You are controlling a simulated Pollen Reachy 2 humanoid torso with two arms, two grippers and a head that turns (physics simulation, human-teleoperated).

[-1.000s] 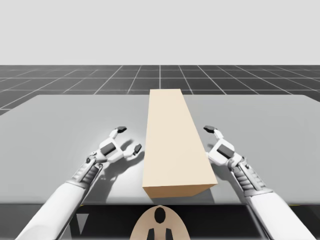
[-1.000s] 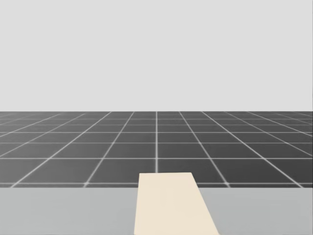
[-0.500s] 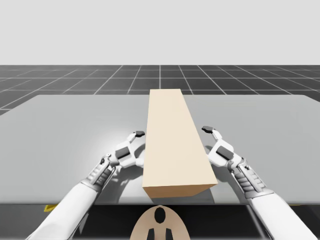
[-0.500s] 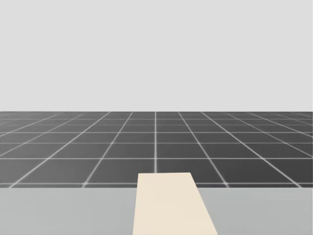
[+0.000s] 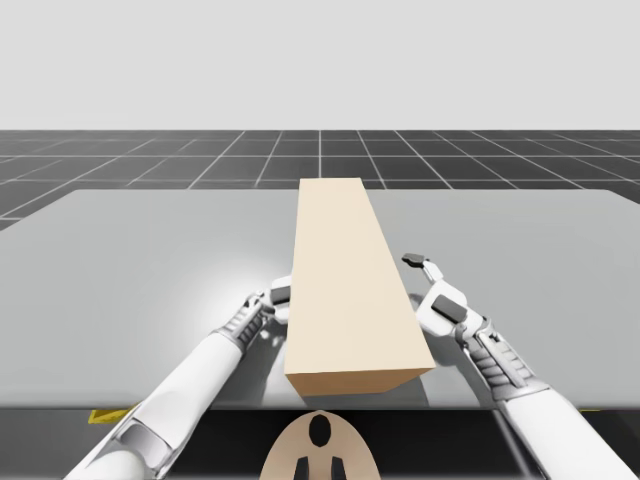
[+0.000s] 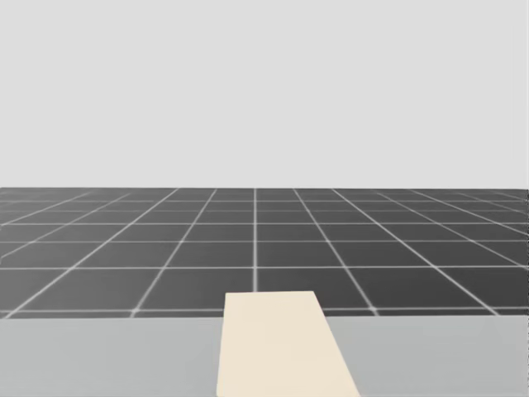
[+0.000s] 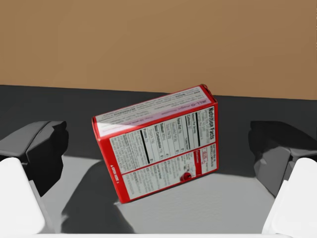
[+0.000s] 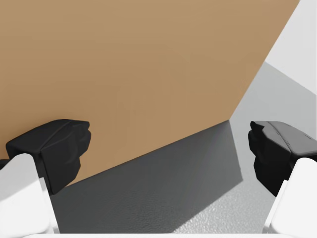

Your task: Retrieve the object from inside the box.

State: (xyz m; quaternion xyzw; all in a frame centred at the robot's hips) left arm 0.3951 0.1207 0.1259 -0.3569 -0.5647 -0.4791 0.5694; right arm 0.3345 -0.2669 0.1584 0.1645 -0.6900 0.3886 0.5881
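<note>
Left wrist view: we are looking at a red rectangular carton point(image 7: 158, 141) with white printed panels and a pale top face. It is sitting tilted, one corner lower than the other, on a grey surface in deep shadow, with a plain brown wall rising just behind it. Our left gripper point(image 7: 161, 146) is holding its dark fingers point(image 7: 44, 146) spread wide, and the carton is lying between them, touching neither.

In the high view, the left gripper point(image 5: 280, 295) is reaching in through the open left long side of a long tan box point(image 5: 350, 280), which is hiding its fingertips. The box is lying lengthwise down the middle of a grey table point(image 5: 150, 260), running away from us. Our right gripper point(image 5: 422, 275) is hovering just beside the box's right long side. In the right wrist view, the right gripper point(image 8: 166, 148) is keeping its fingers wide apart with nothing between them, facing the box's brown wall point(image 8: 129, 69) and its shadow on the table.

In the head view, the far end of the tan box point(image 6: 281, 347) is showing on the table point(image 6: 99, 356). Beyond the table, a dark floor with a pale grid point(image 6: 165, 248) is stretching to a flat, light grey backdrop.
</note>
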